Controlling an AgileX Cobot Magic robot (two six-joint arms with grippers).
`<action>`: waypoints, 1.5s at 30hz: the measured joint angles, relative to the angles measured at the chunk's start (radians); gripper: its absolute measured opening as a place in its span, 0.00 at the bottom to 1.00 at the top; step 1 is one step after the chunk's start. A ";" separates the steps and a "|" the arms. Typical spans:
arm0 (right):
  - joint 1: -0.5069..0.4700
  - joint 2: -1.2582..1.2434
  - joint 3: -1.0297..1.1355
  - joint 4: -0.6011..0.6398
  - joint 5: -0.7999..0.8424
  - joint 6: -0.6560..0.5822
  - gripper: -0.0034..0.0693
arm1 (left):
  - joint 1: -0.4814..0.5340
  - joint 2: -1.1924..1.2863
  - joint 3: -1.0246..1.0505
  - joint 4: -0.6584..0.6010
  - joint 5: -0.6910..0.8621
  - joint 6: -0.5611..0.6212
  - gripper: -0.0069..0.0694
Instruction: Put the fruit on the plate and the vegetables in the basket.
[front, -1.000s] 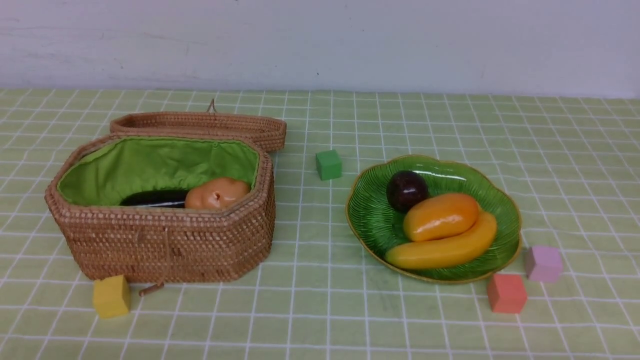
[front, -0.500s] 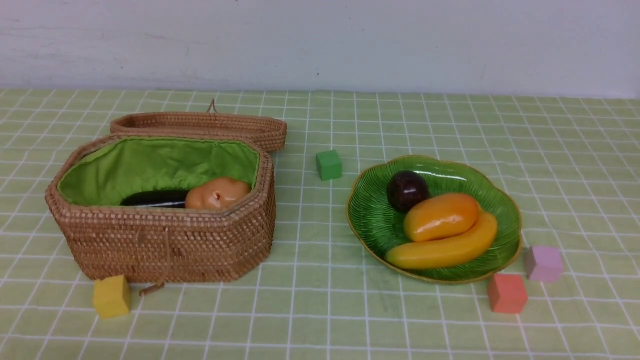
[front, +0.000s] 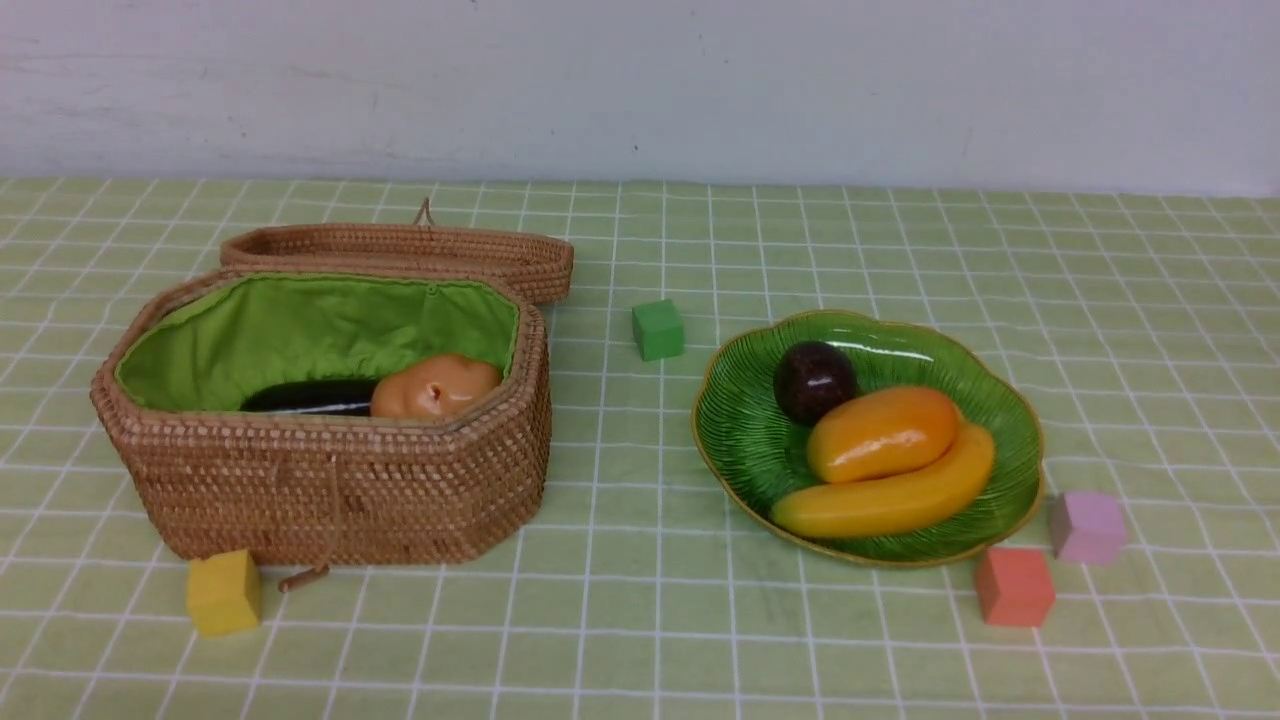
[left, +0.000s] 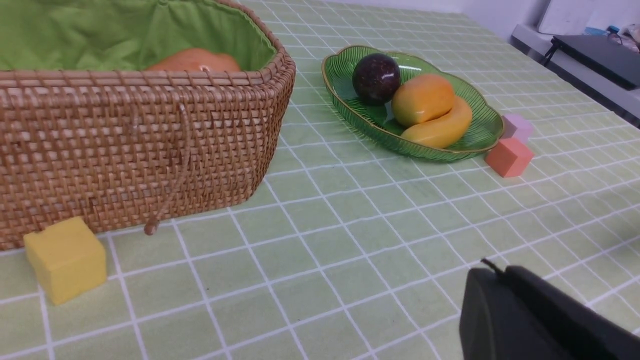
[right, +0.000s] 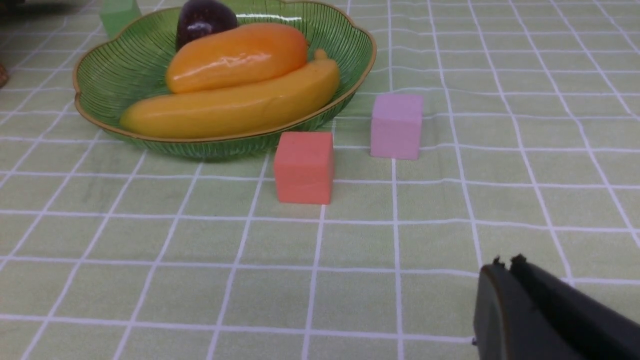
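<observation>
- Front view: neither arm shows. The basket (front: 320, 450) stands open with its lid (front: 400, 252) laid back behind it; inside lie the eggplant (front: 305, 397) and the potato (front: 435, 385), touching. No carrot can be made out here.
- The plate (front: 745, 440) carries the mangosteen (front: 814, 380), the mango (front: 882, 432) and the banana (front: 885, 495), the three packed together.
- Left wrist view: the left gripper (left: 492, 272) appears as a dark block at the frame's corner, its two fingers pressed together with nothing between them. The basket sits ahead of it and to one side, the plate farther ahead, well apart from the tips.
- This view shows the yellow cube (left: 65, 257) just beside the basket's front wall, and only the top of the potato; the eggplant is hidden by the rim.
- Right wrist view: the right gripper (right: 505, 262) is likewise pinched closed and empty. Ahead of it stand the red cube (right: 303, 167) and the pink cube (right: 396, 126), both just beside the plate's near rim.
- Only this view crops out the basket; the green cube (right: 119, 14) sits beyond the plate.
</observation>
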 joint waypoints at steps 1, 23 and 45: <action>0.000 0.000 0.000 0.000 0.000 0.000 0.07 | 0.003 0.000 0.000 0.006 -0.001 0.000 0.11; 0.000 0.000 -0.001 0.000 0.003 0.000 0.09 | 0.740 0.000 0.288 -0.385 -0.190 0.424 0.07; 0.000 0.000 -0.001 0.000 0.003 0.000 0.13 | 0.740 0.000 0.288 -0.287 -0.193 0.320 0.07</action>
